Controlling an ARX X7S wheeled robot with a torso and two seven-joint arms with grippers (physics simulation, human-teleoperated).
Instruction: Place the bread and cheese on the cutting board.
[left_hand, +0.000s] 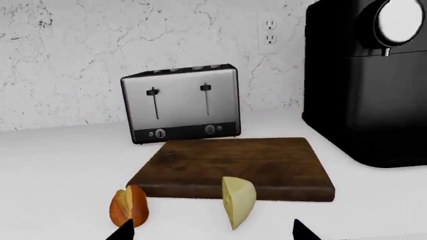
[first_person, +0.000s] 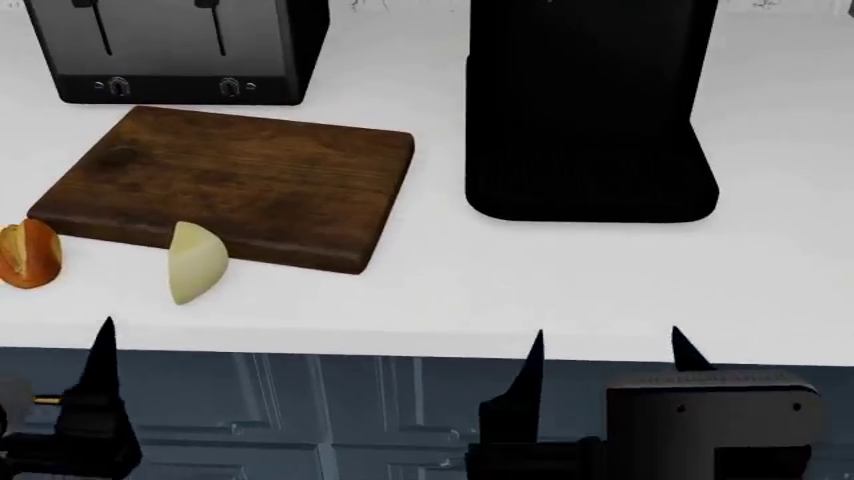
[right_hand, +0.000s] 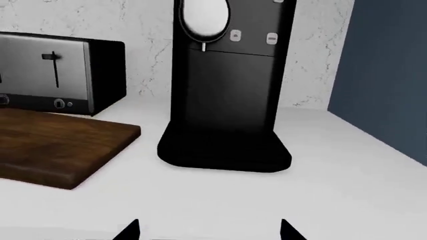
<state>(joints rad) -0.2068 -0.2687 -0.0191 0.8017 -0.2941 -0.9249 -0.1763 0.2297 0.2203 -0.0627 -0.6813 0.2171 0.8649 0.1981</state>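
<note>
Since bread (left_hand: 129, 205) and cheese (left_hand: 238, 201) lie on the tabletop (first_person: 561, 280) just before the cutting board (first_person: 240, 175), both are faced by the left pincer (left_hand: 212, 231), spread wide, empty; right pincer (right_hand: 208, 229) likewise wide, farther off.

Orange-brown bread (left_hand: 128, 206), pale yellow cheese (left_hand: 238, 202), dark brown cutting board (left_hand: 233, 167), silver-and-black toaster (left_hand: 181, 104)

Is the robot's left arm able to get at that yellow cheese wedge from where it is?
Probably yes. The cheese stands on bare counter just ahead of the open left gripper, beside the bread, with nothing between.
</note>
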